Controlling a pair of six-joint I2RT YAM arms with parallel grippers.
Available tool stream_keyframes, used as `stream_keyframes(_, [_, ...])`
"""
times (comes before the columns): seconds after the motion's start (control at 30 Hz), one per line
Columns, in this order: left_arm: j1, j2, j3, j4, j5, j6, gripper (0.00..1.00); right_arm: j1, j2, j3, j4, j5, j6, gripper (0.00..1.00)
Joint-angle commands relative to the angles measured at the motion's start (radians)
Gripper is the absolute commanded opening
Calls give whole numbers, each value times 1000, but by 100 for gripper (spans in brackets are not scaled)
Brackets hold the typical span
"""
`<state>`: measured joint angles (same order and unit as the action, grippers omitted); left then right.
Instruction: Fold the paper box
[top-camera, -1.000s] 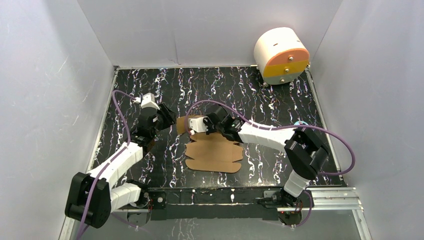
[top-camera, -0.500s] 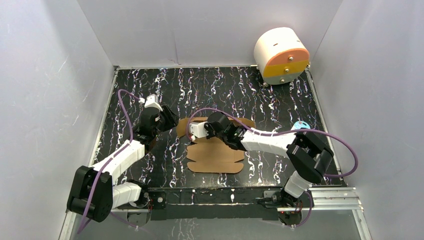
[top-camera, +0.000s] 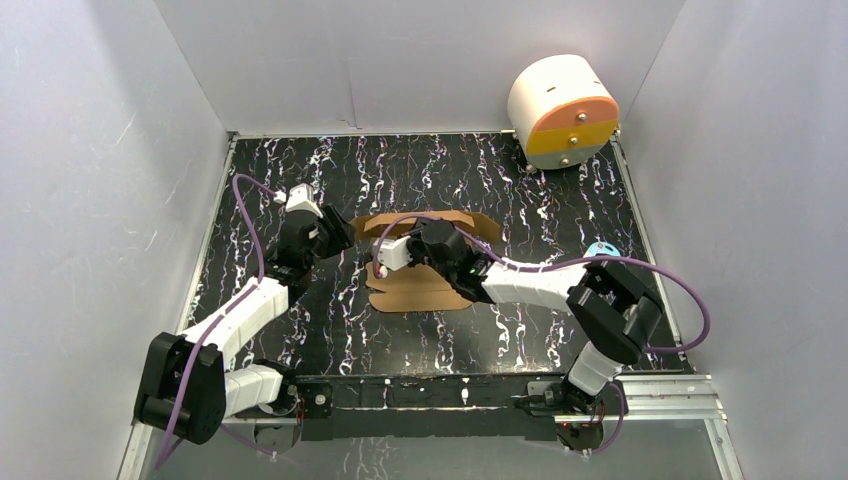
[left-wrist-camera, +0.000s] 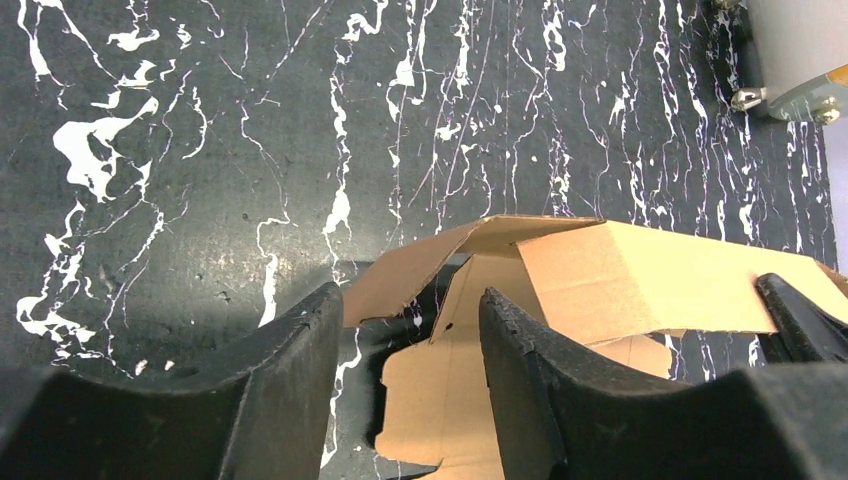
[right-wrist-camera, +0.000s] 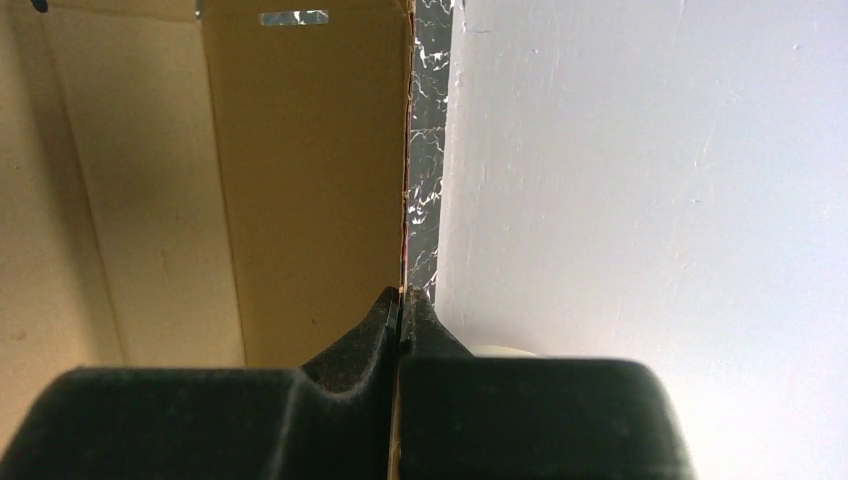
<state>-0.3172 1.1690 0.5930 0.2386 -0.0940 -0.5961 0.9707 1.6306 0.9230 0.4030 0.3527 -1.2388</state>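
The paper box (top-camera: 420, 288) is a brown die-cut cardboard sheet lying mid-table, with its far panel (top-camera: 432, 222) raised and bent over. My right gripper (top-camera: 380, 262) is shut on the edge of a raised panel, which the right wrist view (right-wrist-camera: 402, 300) shows edge-on, with the panel's inner face (right-wrist-camera: 300, 180) to the left. My left gripper (top-camera: 338, 236) is open and empty, just left of the sheet. In the left wrist view (left-wrist-camera: 408, 320) its fingers frame the sheet's left corner (left-wrist-camera: 450, 400) and the bent panel (left-wrist-camera: 640, 280).
A white cylinder with an orange-and-yellow face (top-camera: 563, 108) stands at the back right corner. A small blue object (top-camera: 600, 247) lies by the right edge. White walls enclose the black marbled table (top-camera: 300, 170) on three sides.
The right gripper has pulled the sheet away from the near edge toward the back and tipped the far panel up and over. The left gripper has barely moved and stays open.
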Motion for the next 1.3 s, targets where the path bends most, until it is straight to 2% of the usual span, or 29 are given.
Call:
stream_keyframes(0.0, [7,-14,26,1,-36,27,52,-5,21,-46,146,-24,-39,0])
stream_keyframes(0.13, [8,-26,26,5,-19,21,53,-6,42,-71,170,-33,-33,0])
stream_keyframes(0.33, [7,-10,38,22,92,-16,50,-8,77,-102,236,-32,-41,0])
stream_keyframes(0.43, [7,19,73,13,175,-48,44,-9,85,-120,274,-30,-52,0])
stream_keyframes(0.63, [6,89,96,57,229,-81,28,-12,69,-123,269,-61,-45,0])
stream_keyframes(0.8, [4,177,113,103,268,-101,21,-16,94,-114,290,-68,-66,0])
stream_keyframes(1.27, [-6,323,95,235,340,-148,17,-16,153,-154,463,-63,-121,0])
